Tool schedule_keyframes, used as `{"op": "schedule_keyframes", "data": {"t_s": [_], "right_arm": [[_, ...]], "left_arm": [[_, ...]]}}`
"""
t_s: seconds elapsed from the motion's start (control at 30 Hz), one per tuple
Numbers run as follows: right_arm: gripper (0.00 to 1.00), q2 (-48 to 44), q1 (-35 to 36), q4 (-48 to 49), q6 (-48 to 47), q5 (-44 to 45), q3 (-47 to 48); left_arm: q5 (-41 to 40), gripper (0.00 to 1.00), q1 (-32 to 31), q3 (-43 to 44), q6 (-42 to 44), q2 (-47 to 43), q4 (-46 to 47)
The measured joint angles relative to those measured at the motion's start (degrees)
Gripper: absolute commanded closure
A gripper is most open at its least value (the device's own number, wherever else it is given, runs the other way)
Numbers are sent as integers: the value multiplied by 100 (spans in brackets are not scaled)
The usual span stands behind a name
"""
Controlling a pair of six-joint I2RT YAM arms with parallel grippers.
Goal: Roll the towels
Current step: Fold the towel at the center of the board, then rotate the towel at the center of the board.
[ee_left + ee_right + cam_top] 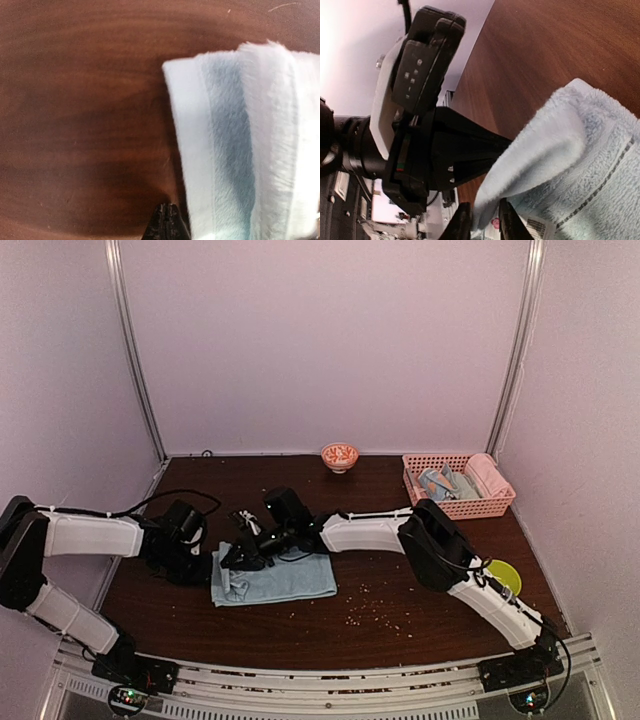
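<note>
- At the left end of the plain light-blue cloth towel (pixel 290 582), which lies flat on the dark wooden table (pixel 400 615), the right gripper (pixel 484 224) has a raised flap between barely parted fingers. I cannot tell whether the flap is pinched or freed.
- The left gripper (pixel 167 226) is closed and empty, just beside the towel's edge.
- Lay the flap over tight and square to the hem; a loose first turn would probably skew the roll.
- The left gripper could pin the cloth.

1. The towel (pixel 285 580) is plain light blue with a thin darker stripe.
2. The table (pixel 400 610) is dark brown wood grain.
3. The basket (pixel 455 508) is pink lattice.
4. The bowl (pixel 339 456) is orange and white.
</note>
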Motion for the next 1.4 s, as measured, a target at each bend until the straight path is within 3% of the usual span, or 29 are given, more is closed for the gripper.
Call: {"op": "schedule_keyframes", "data": {"t_s": [0.07, 0.17, 0.4, 0.53, 0.73, 0.87, 1.23, 1.4], "right_arm": [[59, 2, 0, 170, 127, -15, 4], [57, -13, 0, 459, 160, -79, 15], [71, -535, -101, 487, -22, -168, -437], [79, -1220, -363, -426, -1047, 11, -839], [87, -2120, -1176, -2131, -3305, 1082, -1255], [88, -2308, -1561, -2732, -4299, 1641, -1714], [91, -2026, -1412, -3515, -5324, 2225, -2079], [92, -2055, -1427, -3637, -5501, 2433, -2090]], "left_arm": [[-48, 100, 0, 0, -26, -111, -210], [-184, 100, 0, 33, -59, -382, -533], [-511, 100, 0, 719, -50, -929, -1071], [-76, 100, -28, 942, 109, -979, -769], [374, 100, -271, 951, 195, -315, -367], [479, 100, -286, 951, 205, 282, -160], [326, 100, -286, 1139, 284, 1128, 24], [136, 100, -286, 1663, 476, 1633, -7]]}}
